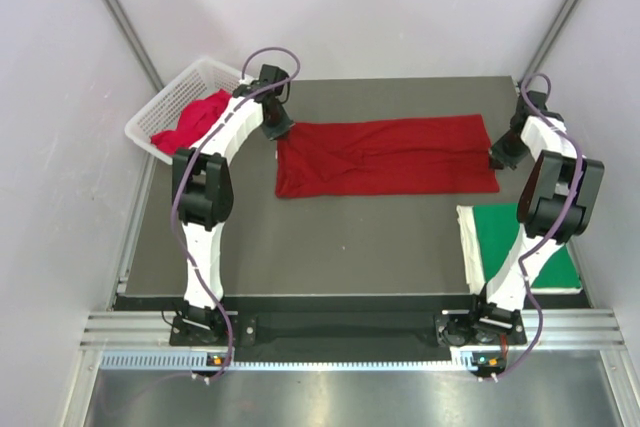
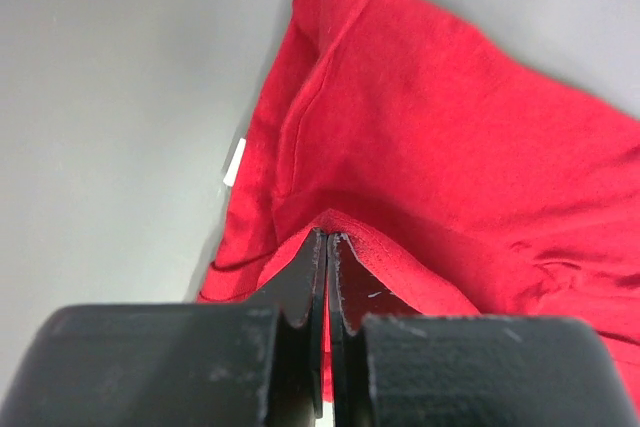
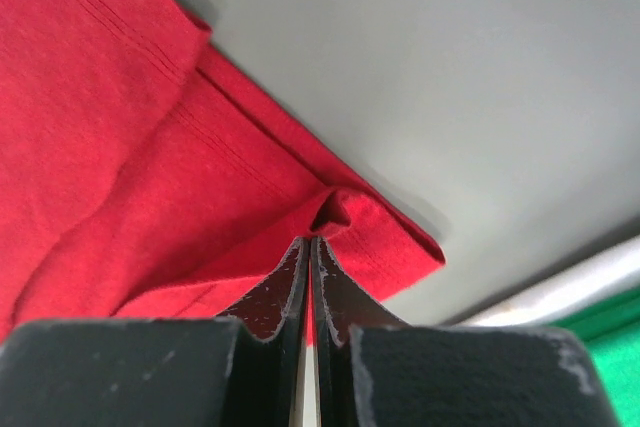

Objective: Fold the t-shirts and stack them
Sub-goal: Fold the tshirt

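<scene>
A dark red t-shirt (image 1: 385,155) lies folded into a long strip across the far middle of the table. My left gripper (image 1: 277,128) is shut on its left end; the left wrist view shows the red cloth (image 2: 440,137) pinched between the closed fingertips (image 2: 328,239). My right gripper (image 1: 500,154) is shut on its right end; the right wrist view shows the hem (image 3: 150,157) bunched at the closed fingertips (image 3: 311,241). A bright green t-shirt (image 1: 528,239) lies folded at the right front, partly hidden by my right arm. Another red t-shirt (image 1: 190,122) sits in the basket.
The white lattice basket (image 1: 168,102) stands off the table's far left corner. A white sheet (image 1: 468,242) lies under the green shirt. Metal frame posts run up at both back corners. The table's front edge meets the rail holding the arm bases.
</scene>
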{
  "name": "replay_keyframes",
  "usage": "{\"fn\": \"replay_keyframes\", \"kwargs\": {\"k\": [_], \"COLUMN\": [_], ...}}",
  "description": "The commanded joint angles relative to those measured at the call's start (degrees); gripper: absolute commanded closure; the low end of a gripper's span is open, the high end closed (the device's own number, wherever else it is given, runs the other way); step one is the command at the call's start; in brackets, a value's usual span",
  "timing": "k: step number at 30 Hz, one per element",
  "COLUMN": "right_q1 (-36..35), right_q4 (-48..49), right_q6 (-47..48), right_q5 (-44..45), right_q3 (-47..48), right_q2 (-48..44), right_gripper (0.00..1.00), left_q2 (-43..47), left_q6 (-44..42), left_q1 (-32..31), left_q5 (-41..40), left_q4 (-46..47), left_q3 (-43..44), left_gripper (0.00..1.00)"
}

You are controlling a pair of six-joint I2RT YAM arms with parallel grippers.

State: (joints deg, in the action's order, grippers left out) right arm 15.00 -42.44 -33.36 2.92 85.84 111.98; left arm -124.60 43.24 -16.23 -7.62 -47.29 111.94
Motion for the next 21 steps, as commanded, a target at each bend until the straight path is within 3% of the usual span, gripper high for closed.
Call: {"fn": "replay_keyframes", "kwargs": {"k": [1, 21], "right_q1": [-0.4, -0.5], "right_q4": [1.6, 1.5], "right_q6": [1.0, 1.0], "right_q5": [-0.1, 0.0], "right_q3": [3.8, 9.1], "right_q2": [0.5, 5.2], "right_gripper": [1.0, 1.0], "left_q2": [-0.6, -4.8], "left_q6": [-0.9, -0.7], "left_q1": [0.8, 2.0], "left_q5": [-1.1, -1.3], "left_q4": [-0.3, -0.3], "left_q3": [4.1, 6.5], "left_gripper": [1.0, 1.0]}}
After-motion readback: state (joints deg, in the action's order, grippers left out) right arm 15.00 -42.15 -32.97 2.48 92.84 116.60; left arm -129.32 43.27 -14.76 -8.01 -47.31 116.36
